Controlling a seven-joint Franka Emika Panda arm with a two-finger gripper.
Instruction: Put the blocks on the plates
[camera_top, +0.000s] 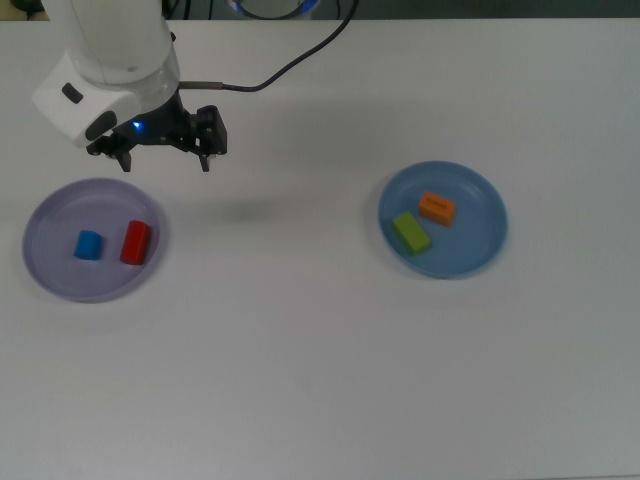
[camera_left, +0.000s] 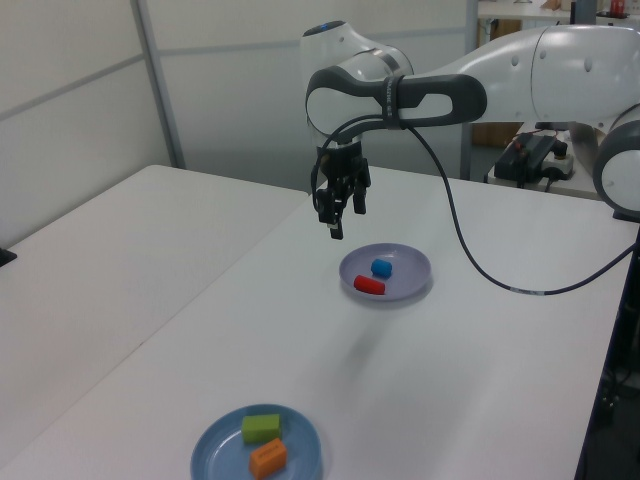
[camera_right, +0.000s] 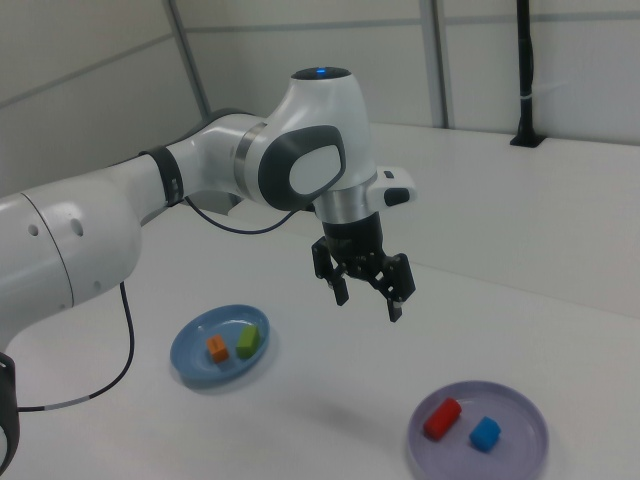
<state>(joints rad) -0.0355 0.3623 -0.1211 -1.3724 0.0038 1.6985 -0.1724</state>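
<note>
The lavender plate (camera_top: 55, 215) holds a blue block (camera_top: 89, 245) and a red cylinder (camera_top: 134, 242), side by side. An orange block (camera_top: 437, 208) and a green block (camera_top: 411, 232) lie on the light blue plate (camera_top: 475, 245). My gripper (camera_top: 165, 161) hangs open and empty in the air, above the table just beyond the lavender plate's upper right rim in the top view. The right view shows the gripper (camera_right: 368, 303) well above the table, between the light blue plate (camera_right: 193, 352) and the lavender plate (camera_right: 520, 420). In the left view the gripper (camera_left: 340, 222) hovers left of the lavender plate (camera_left: 410, 265).
A black cable (camera_top: 290, 65) runs from the wrist across the top of the table. White table surface stretches between the two plates. A black pole (camera_right: 525, 70) stands at the far table edge in the right view. Equipment (camera_left: 535, 155) sits behind the arm in the left view.
</note>
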